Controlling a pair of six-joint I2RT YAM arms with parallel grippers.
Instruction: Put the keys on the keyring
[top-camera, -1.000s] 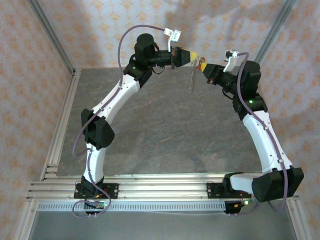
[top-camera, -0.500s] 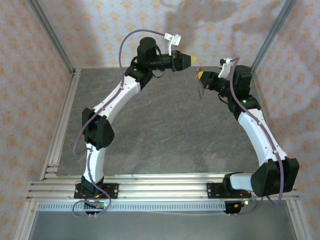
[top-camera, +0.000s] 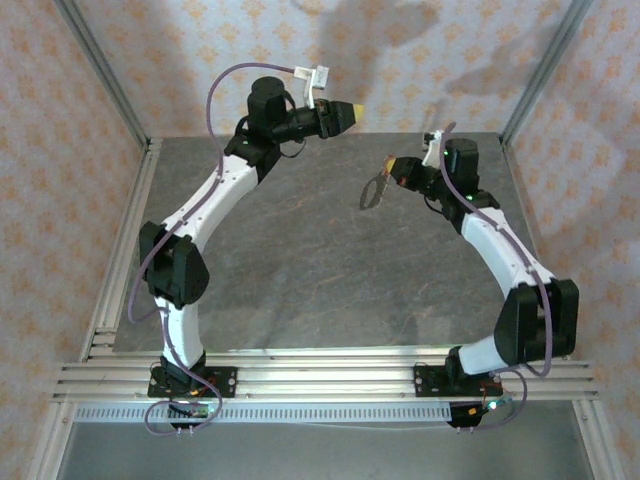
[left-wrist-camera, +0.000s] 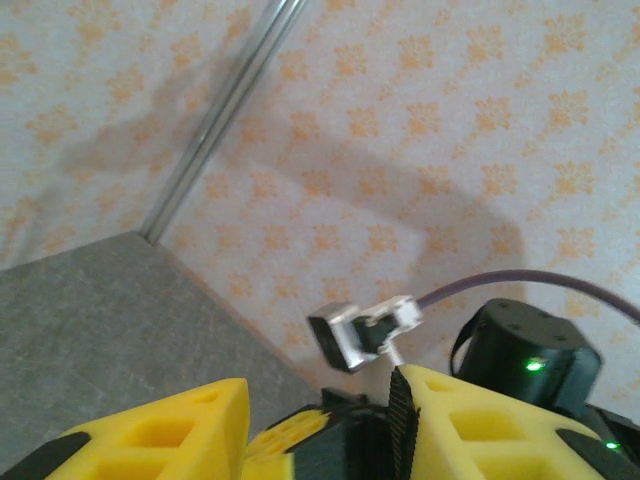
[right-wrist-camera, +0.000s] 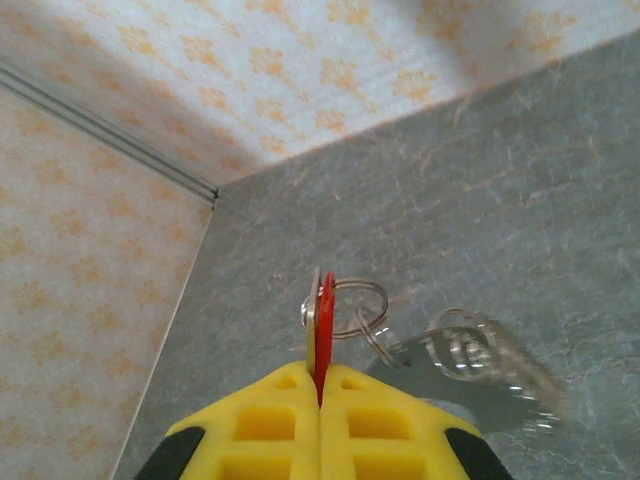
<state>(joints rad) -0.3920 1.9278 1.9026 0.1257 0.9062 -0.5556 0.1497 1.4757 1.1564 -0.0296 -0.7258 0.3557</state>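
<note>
Keys (right-wrist-camera: 325, 318) clamped in right jaws, keyring (right-wrist-camera: 384, 300) dangling | left jaws parted, empty | table (right-wrist-camera: 520, 180) below

We see a grey marbled tabletop (top-camera: 300, 280), pale wallpaper (top-camera: 430, 60) with orange motifs on the walls, silver rails (top-camera: 320, 375) along the near edge, and metal corner posts (top-camera: 103, 70).

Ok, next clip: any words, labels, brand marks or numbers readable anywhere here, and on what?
None readable.
The tiny red-headed metal key clamped in the right gripper and the thin silvery wire keyring beside it show no lettering.
The yellow plastic fingers of the left gripper are unmarked.
The pale wallpaper carries only orange floral motifs.
</note>
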